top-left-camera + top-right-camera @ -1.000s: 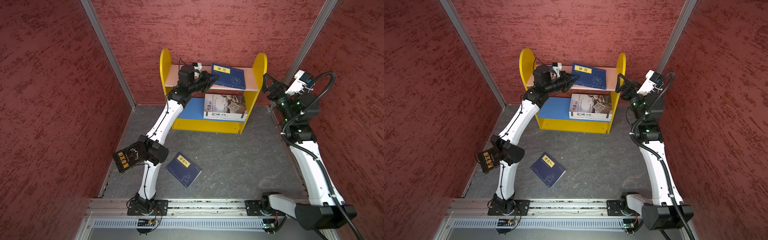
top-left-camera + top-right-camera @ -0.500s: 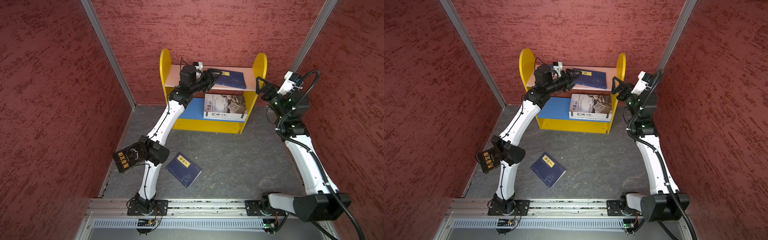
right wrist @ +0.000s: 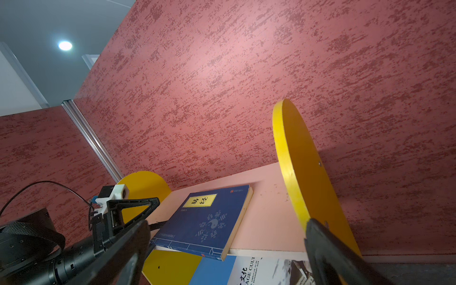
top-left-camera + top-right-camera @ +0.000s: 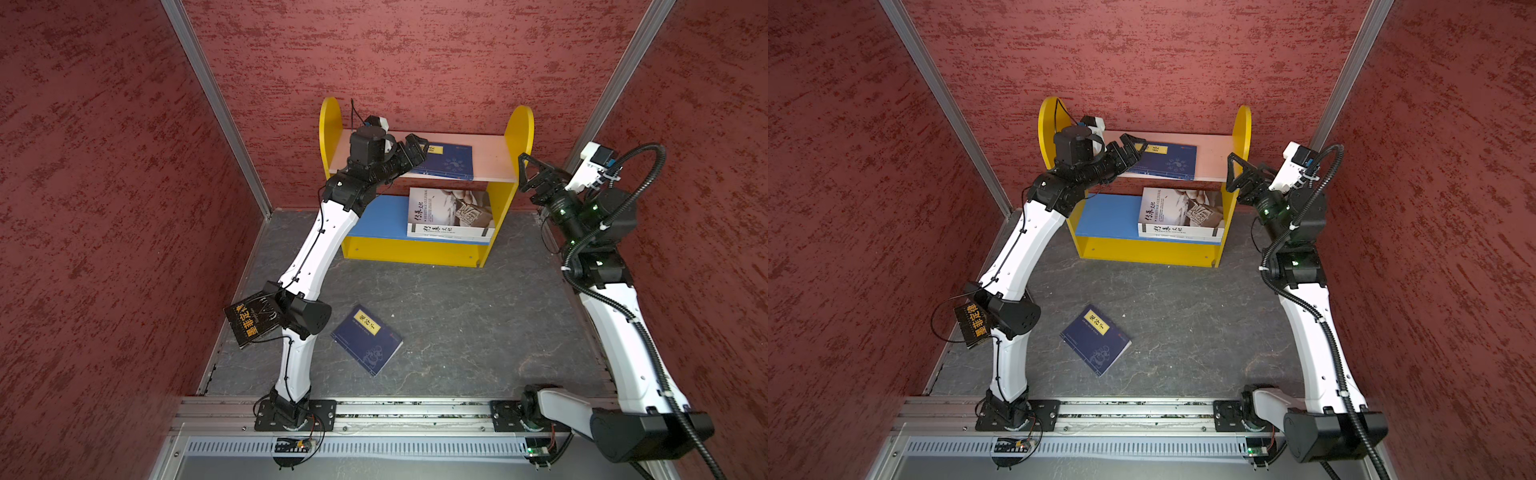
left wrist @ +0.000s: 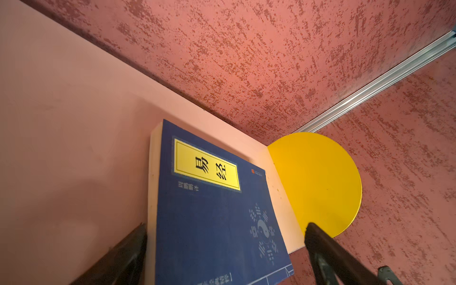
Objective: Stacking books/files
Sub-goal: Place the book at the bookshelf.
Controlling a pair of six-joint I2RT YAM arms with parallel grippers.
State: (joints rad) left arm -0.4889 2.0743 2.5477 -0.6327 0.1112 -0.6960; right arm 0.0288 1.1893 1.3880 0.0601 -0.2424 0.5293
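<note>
The yellow shelf (image 4: 415,251) holds one navy book (image 4: 449,162) on top, a white book (image 4: 451,212) below. A second navy book (image 4: 368,338) lies on the floor (image 4: 478,324).

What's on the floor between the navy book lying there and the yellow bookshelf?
Nothing: between the navy book and the yellow bookshelf only bare grey floor shows, in both top views.

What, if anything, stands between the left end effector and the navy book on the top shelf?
Nothing visible. The open left end effector is at the navy book lying on the top shelf; the left wrist view shows it between the fingers.
</note>
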